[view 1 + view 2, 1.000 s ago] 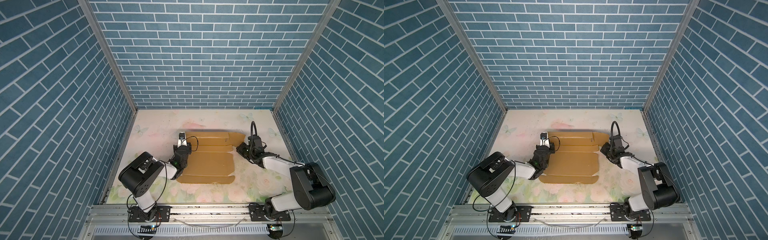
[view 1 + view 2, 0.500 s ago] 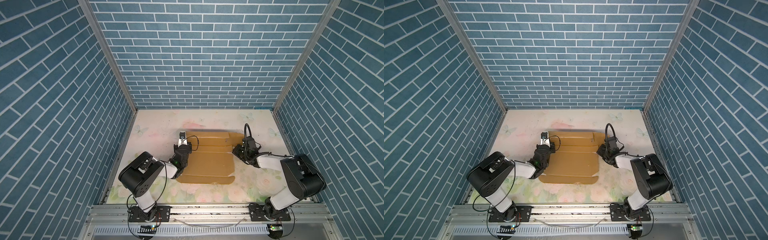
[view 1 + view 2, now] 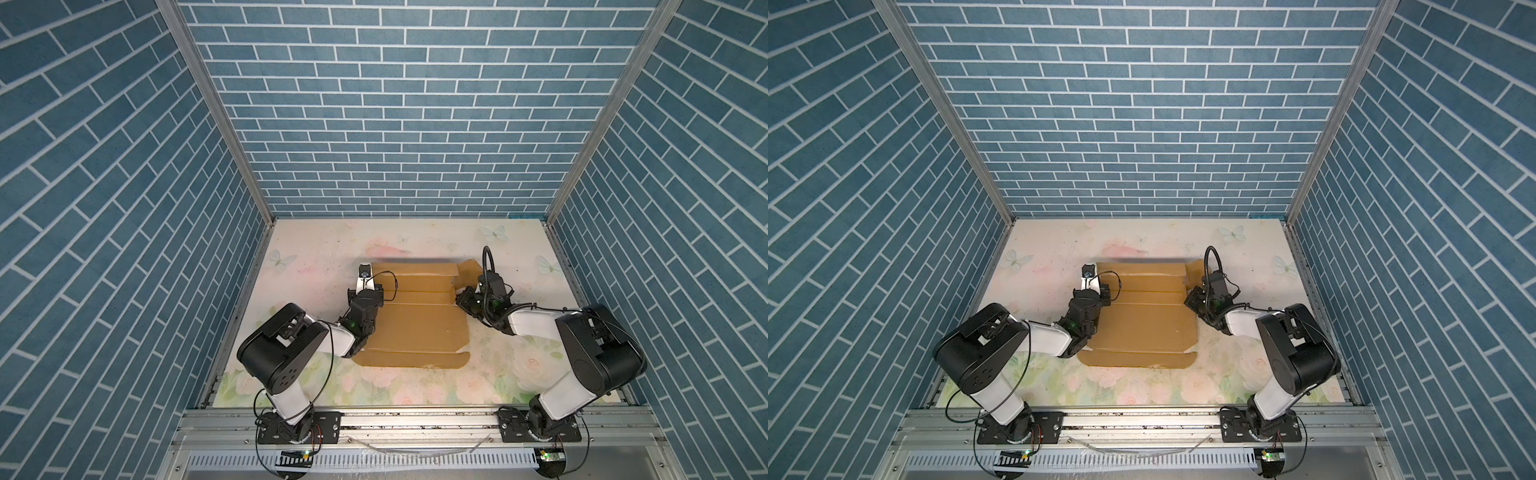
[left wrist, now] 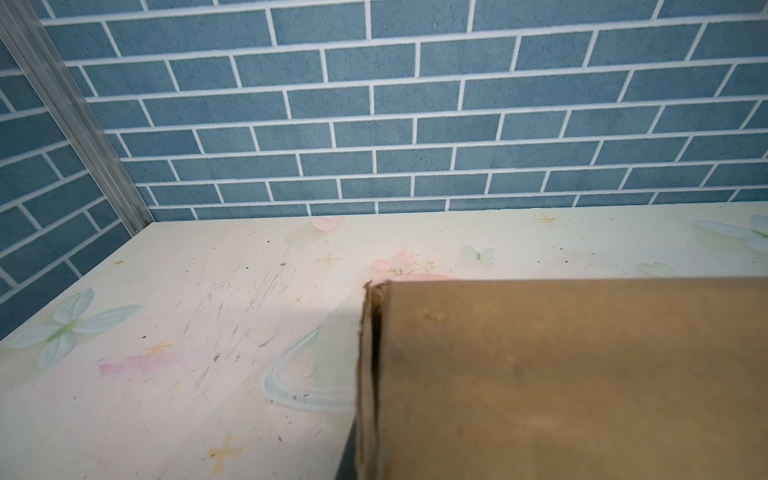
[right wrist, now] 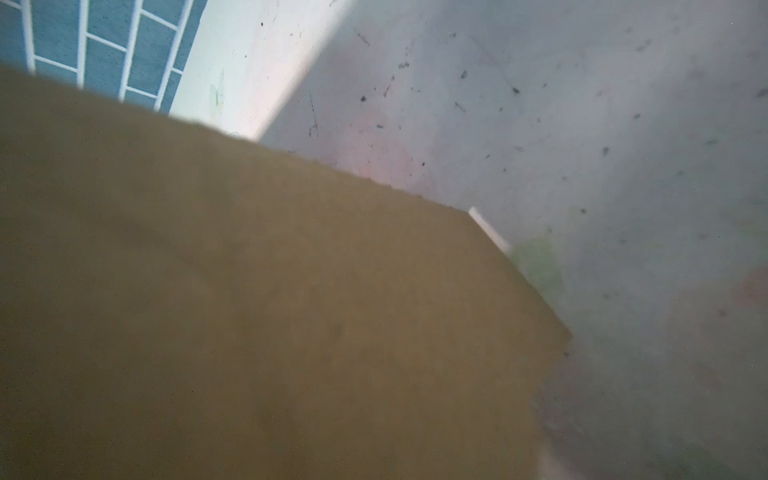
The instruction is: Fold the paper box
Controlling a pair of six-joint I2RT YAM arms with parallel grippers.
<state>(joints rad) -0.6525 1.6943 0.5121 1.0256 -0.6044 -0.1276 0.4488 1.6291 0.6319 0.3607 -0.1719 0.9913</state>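
Here the left gripper and right gripper are closed at opposite sides of the paper box.

The paper box lies between the left pincer and the right pincer.

The table has a pale top printed with roses and butterflies, and in the left wrist view many fine scratches and dark specks are seen on it. The paper box lies on it near the middle as a brown cardboard sheet, mostly flat and creased across. Its far right corner flap is tilted up from the surface.
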